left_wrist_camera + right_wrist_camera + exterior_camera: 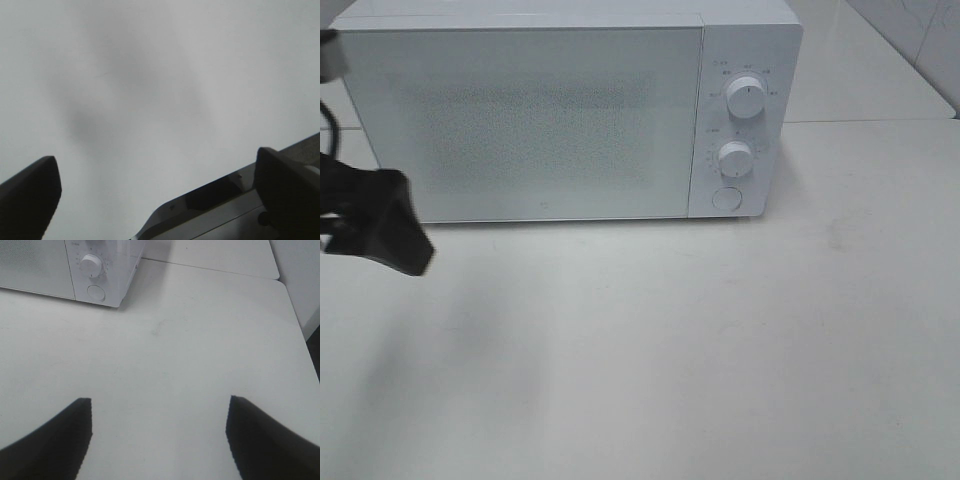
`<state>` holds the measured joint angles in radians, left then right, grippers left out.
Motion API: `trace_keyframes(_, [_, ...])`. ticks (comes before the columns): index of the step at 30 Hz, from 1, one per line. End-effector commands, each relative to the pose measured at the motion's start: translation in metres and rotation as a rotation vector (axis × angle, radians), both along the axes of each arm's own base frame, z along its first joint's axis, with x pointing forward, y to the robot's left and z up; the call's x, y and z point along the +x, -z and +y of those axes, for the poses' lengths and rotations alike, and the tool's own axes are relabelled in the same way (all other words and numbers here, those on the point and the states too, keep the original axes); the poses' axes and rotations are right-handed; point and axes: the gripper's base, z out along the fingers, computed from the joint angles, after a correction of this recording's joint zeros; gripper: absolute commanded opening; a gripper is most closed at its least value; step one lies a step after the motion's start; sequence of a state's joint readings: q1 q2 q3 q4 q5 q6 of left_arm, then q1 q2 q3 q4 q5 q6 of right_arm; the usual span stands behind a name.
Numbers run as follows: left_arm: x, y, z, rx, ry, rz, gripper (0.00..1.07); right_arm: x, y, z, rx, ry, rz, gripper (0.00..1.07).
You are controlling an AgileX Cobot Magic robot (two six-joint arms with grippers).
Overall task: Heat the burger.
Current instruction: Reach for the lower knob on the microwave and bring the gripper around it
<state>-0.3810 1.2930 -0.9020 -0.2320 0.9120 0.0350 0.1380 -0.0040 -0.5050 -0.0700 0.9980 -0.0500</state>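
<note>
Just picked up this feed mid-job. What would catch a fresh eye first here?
The white microwave dominates, standing at the back of the table with its door shut and two round knobs on its right-hand panel. Next, the dark left gripper juts in at the high view's left edge, in front of the microwave's left corner. Both it and the right gripper have their jaws wide apart with nothing between them.

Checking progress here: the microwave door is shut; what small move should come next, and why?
Probably the right hand reaches toward the microwave's lower knob: the door is shut, no burger shows outside, and that hand is open and empty.
</note>
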Motion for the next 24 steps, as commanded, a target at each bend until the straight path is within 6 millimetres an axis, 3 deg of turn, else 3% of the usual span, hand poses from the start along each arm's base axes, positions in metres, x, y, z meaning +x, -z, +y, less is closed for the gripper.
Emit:
trace_keyframes(1, [-0.01,-0.015,0.046,0.041,-0.127,0.038,0.98,-0.003,0.0,0.0,0.0,0.001,-0.033,0.73])
trace_keyframes(2, [-0.01,-0.015,0.046,0.041,-0.127,0.038,0.98,-0.003,0.0,0.0,0.0,0.001,-0.033,0.73])
trace_keyframes(4, [-0.022,-0.024,0.071,0.072,-0.199,0.053,0.98,-0.003,0.0,0.0,0.0,0.001,-0.033,0.73])
trace_keyframes(7, [-0.026,-0.026,0.079,0.083,-0.225,0.056,0.98,-0.003,0.0,0.0,0.0,0.001,-0.033,0.73])
trace_keyframes(9, [-0.041,-0.03,0.091,0.075,-0.295,0.036,0.98,-0.003,0.0,0.0,0.0,0.001,-0.033,0.73])
trace_keyframes(10, [-0.041,-0.03,0.091,0.075,-0.295,0.036,0.98,-0.003,0.0,0.0,0.0,0.001,-0.033,0.73])
trace_keyframes(12, [-0.064,-0.026,0.096,0.086,-0.322,-0.004,0.98,-0.003,0.0,0.0,0.0,0.001,-0.033,0.73])
trace_keyframes(14, [-0.069,-0.024,0.097,0.092,-0.323,-0.014,0.98,-0.003,0.0,0.0,0.0,0.001,-0.033,0.73])
trace_keyframes(15, [-0.081,-0.021,0.097,0.093,-0.324,-0.037,0.98,-0.003,0.0,0.0,0.0,0.001,-0.033,0.73])
trace_keyframes(18, [-0.086,-0.019,0.097,0.091,-0.326,-0.051,0.98,-0.003,0.0,0.0,0.0,0.001,-0.033,0.73])
trace_keyframes(20, [-0.106,-0.012,0.096,0.088,-0.317,-0.14,0.98,-0.003,0.0,0.0,0.0,0.001,-0.033,0.73])
trace_keyframes(24, [-0.121,-0.006,0.096,0.099,-0.282,-0.21,0.98,-0.003,0.0,0.0,0.0,0.001,-0.033,0.73])
